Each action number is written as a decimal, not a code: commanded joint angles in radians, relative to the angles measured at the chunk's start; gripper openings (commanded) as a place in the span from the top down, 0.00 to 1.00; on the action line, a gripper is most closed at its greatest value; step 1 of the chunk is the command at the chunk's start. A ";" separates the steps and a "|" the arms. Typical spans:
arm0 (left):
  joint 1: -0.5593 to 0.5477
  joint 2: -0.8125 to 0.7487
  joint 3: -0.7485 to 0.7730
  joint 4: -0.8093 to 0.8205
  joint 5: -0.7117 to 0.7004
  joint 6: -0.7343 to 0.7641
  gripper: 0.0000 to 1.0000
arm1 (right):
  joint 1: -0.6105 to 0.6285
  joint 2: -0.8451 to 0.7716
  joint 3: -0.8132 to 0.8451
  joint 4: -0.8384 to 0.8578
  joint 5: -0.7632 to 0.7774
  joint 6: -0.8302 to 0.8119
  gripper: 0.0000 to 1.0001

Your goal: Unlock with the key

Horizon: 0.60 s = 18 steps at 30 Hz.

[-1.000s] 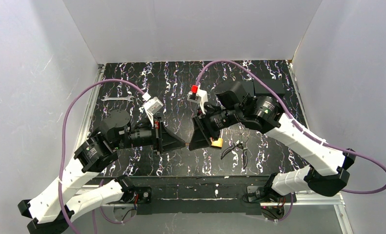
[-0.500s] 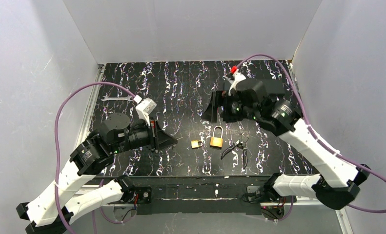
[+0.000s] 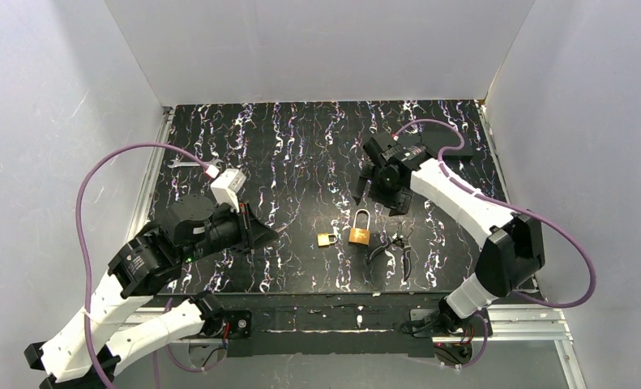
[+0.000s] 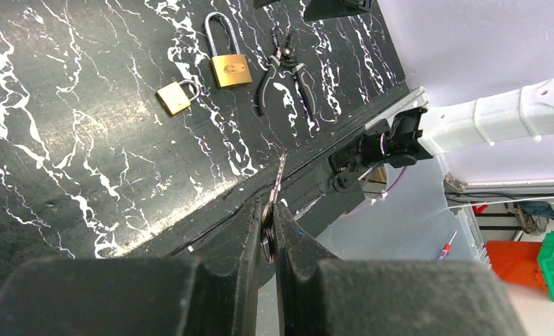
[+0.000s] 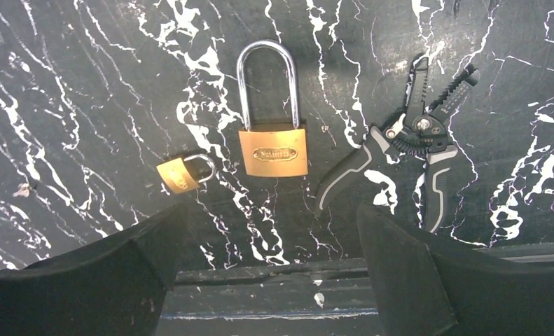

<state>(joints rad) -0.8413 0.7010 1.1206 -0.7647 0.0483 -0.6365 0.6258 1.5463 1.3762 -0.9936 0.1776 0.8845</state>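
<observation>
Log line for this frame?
left gripper: shut on key | right gripper: open, empty | large padlock, small padlock: lying flat, untouched

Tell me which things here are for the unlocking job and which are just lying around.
For the job: key, pinched in the left hand; large padlock; small padlock (which one it fits, cannot tell).
Lying about: pliers; wrench.
</observation>
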 commanded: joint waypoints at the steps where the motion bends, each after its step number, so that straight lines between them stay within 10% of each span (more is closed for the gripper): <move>1: -0.001 -0.021 0.031 -0.039 -0.033 -0.013 1.00 | 0.008 0.041 -0.018 0.031 0.030 0.037 0.02; 18: -0.001 -0.060 0.013 -0.044 -0.010 0.027 1.00 | 0.100 0.251 -0.223 0.332 -0.079 -0.082 0.07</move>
<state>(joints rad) -0.8413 0.6483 1.1210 -0.7872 0.0490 -0.6434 0.7250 1.7771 1.1637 -0.7544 0.1326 0.8139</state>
